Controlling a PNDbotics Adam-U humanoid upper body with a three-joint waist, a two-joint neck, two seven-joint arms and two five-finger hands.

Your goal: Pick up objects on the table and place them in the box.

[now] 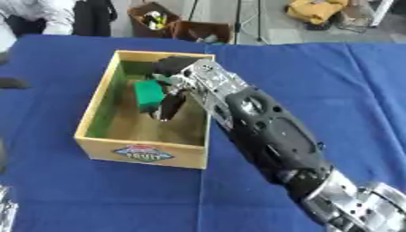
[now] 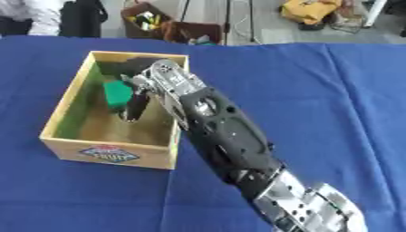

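Right hand inside the wooden box, at a green object.

The robot's right arm [image 1: 269,136] reaches from the lower right across the blue table [image 1: 333,90] and over the right wall of the wooden box [image 1: 142,152], which has a printed label on its front face. The right hand [image 1: 171,102] hangs inside the box with its dark fingers [image 2: 133,108] pointing down toward the floor of the box. A green object [image 1: 148,94] sits against the hand's left side, touching it, above the box floor. Whether the fingers are curled round the green object or merely beside it cannot be told. A sliver of silver at the lower left edge may be the left hand [image 1: 6,210]; its fingers cannot be made out.
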